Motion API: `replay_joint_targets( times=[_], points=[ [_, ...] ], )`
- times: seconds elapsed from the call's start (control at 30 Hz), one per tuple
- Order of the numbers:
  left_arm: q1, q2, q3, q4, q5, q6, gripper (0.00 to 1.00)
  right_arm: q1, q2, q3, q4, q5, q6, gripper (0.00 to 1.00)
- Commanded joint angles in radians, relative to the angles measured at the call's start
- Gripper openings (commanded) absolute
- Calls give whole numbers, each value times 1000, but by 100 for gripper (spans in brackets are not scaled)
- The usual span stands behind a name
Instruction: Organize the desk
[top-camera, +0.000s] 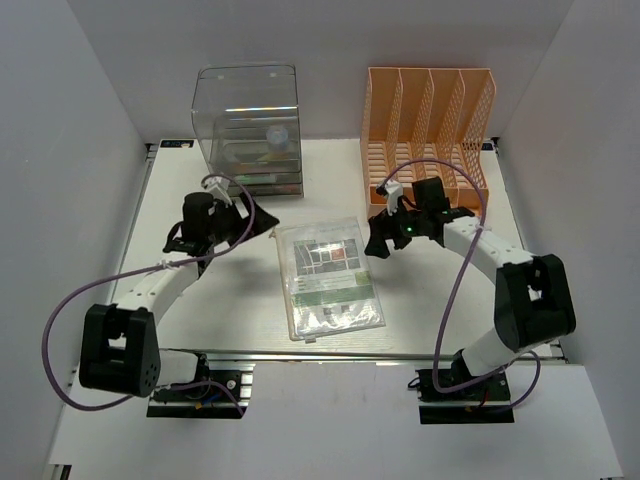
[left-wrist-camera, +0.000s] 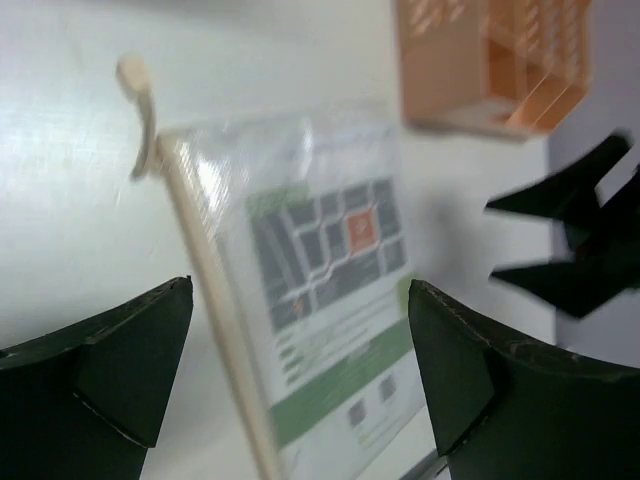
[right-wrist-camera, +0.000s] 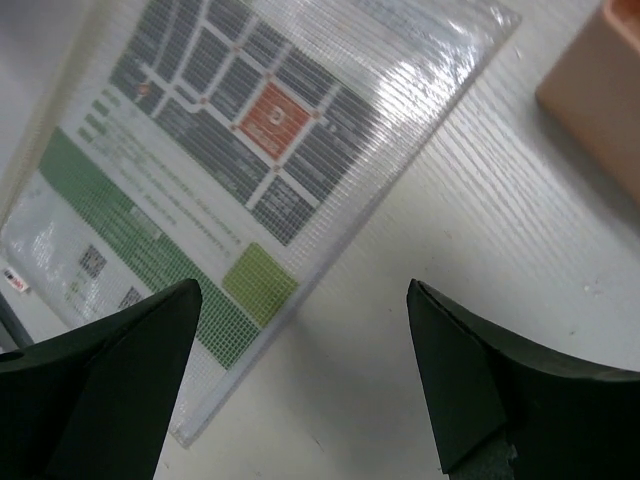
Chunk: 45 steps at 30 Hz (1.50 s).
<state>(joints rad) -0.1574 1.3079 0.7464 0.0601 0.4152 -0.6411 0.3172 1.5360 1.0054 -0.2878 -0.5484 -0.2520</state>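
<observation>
Gaping wide and empty, the left jaws hang just left of a clear sleeve (top-camera: 328, 275). The right jaws, equally spread with nothing between them, hang off its far right corner. The sleeve holds a printed sheet with a grey map and a green band, and lies flat mid-tabletop (top-camera: 250, 310) between both arms. The white tabletop stretches under everything, with a clear box (top-camera: 248, 125) at its back left and an orange rack (top-camera: 430, 120) at its back right.

Plain grey-white wall panels enclosed scene: left wall (top-camera: 60, 150) at frame left, back wall (top-camera: 330, 30) across top, right wall (top-camera: 590, 130) at right. Light was soft, even.
</observation>
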Motion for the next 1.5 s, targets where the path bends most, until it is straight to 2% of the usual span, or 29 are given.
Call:
replay_joint_targets(
  times=[0.0,0.27,0.7,0.9,1.1,1.17,1.27,1.43,1.47],
  points=[
    [-4,-47,-57,-284,63,209,98,6,61,47,33,117,143,89],
    [-13,105,-39,-292,114,202,98,20,185,47,56,67,192,89],
    [-88,324,39,-364,120,233,90,68,337,70,64,-30,232,84],
    [-119,364,44,-375,119,233,88,100,360,71,59,-99,227,76],
    [-148,393,42,-384,103,230,83,126,381,81,50,-180,217,63],
    [-166,410,44,-387,99,230,80,132,385,81,50,-183,214,62],
    [-176,433,47,-387,111,230,67,141,389,82,47,-173,207,60],
    [-185,392,19,-341,135,218,37,148,386,87,47,-153,200,58],
    [-194,383,18,-338,137,215,36,148,386,88,44,-153,198,58]
  ],
)
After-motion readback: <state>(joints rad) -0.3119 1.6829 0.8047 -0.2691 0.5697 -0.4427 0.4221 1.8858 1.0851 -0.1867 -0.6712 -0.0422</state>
